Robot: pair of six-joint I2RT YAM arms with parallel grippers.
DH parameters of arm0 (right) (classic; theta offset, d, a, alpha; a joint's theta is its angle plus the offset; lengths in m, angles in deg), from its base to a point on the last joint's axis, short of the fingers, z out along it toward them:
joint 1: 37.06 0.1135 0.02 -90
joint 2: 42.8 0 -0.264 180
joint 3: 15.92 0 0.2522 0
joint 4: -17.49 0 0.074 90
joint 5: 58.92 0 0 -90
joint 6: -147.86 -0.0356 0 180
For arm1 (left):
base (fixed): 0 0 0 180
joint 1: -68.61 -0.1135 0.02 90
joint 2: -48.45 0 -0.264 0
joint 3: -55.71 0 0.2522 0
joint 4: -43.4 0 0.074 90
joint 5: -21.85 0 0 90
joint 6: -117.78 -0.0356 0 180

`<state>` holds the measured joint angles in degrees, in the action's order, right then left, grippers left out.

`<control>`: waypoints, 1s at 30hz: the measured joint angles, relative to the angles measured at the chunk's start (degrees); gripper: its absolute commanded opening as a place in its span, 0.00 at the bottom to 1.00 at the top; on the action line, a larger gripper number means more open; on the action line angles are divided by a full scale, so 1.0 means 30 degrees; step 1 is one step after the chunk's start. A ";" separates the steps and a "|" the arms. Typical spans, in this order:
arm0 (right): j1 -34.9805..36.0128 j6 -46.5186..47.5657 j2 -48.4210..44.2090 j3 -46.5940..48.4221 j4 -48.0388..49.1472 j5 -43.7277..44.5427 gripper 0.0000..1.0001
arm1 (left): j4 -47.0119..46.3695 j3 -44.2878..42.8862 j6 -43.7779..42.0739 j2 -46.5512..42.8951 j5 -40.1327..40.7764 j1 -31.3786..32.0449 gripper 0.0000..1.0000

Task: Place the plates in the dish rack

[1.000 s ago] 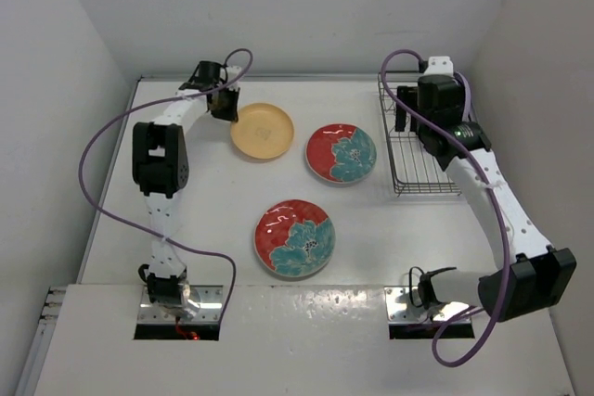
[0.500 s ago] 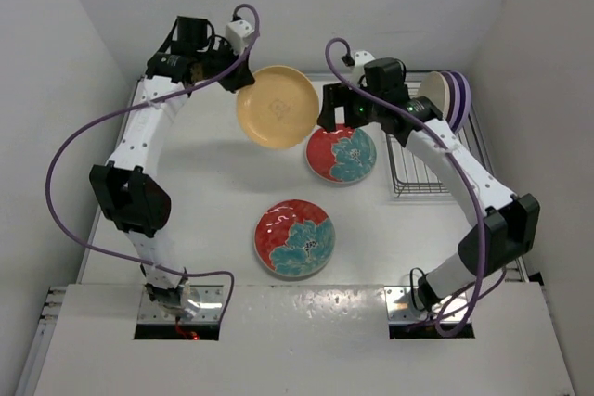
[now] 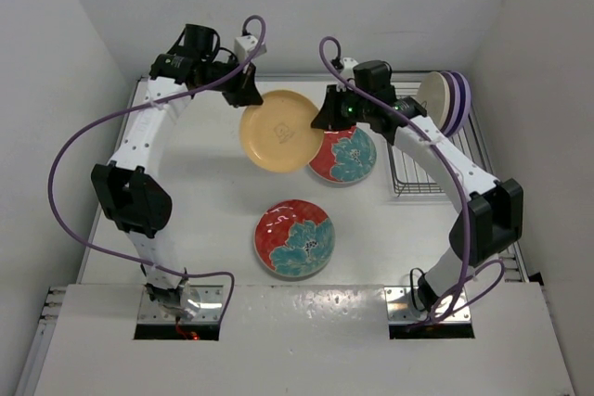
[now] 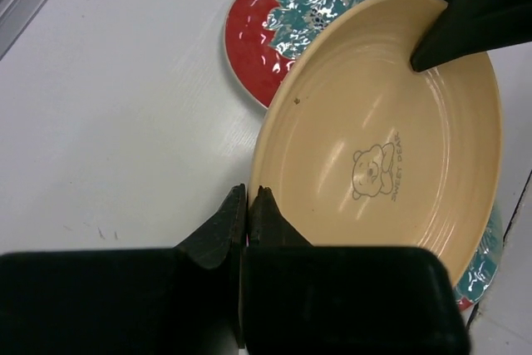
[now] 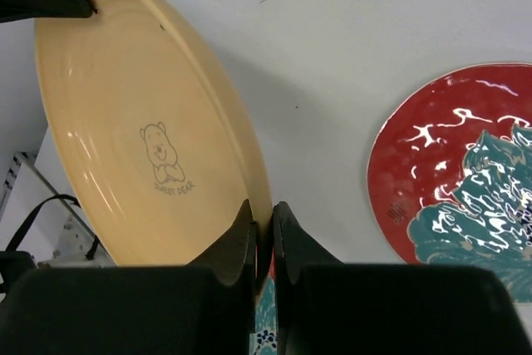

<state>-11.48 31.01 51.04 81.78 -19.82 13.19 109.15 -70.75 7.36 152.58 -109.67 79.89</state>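
The orange-yellow plate (image 3: 281, 132) hangs tilted above the table, held from both sides. My left gripper (image 3: 249, 97) pinches its left rim (image 4: 249, 197), jaws nearly together on the edge. On the opposite rim my right gripper (image 3: 322, 121) is shut (image 5: 264, 209). The plate's bear print faces both wrist cameras (image 4: 374, 122) (image 5: 141, 122). One red floral plate (image 3: 351, 157) lies partly under the lifted plate, another (image 3: 295, 238) nearer the front. The wire dish rack (image 3: 422, 173) stands at the right, with cream and lilac plates (image 3: 447, 99) upright at its far end.
White walls close in the table at the back and both sides. Purple cables loop off both arms. The near part of the dish rack shows bare wire slots.
The orange-yellow plate went from lying flat on the table to being lifted and carried right by my left gripper. My right gripper came over from the rack and closed on the plate's other rim.
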 measured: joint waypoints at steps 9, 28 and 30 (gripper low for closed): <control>-0.0233 0.0656 -0.0816 0.0095 -0.0670 0.4095 0.00 | -0.0211 -0.0168 0.0947 0.0627 0.1450 -0.0066 1.00; -0.4386 1.8200 0.1923 -0.1384 0.9632 2.5835 0.00 | -0.0634 0.1413 0.1464 0.1231 0.7490 -0.0925 1.00; -0.4357 1.9358 0.2747 -0.1690 1.1089 2.6199 0.00 | -0.0648 0.1523 0.1428 0.1246 0.7635 -0.0933 1.00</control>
<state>-24.55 89.08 59.28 76.71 13.44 91.79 107.20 -66.18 11.64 156.32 -86.77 77.10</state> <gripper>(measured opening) 0.047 0.997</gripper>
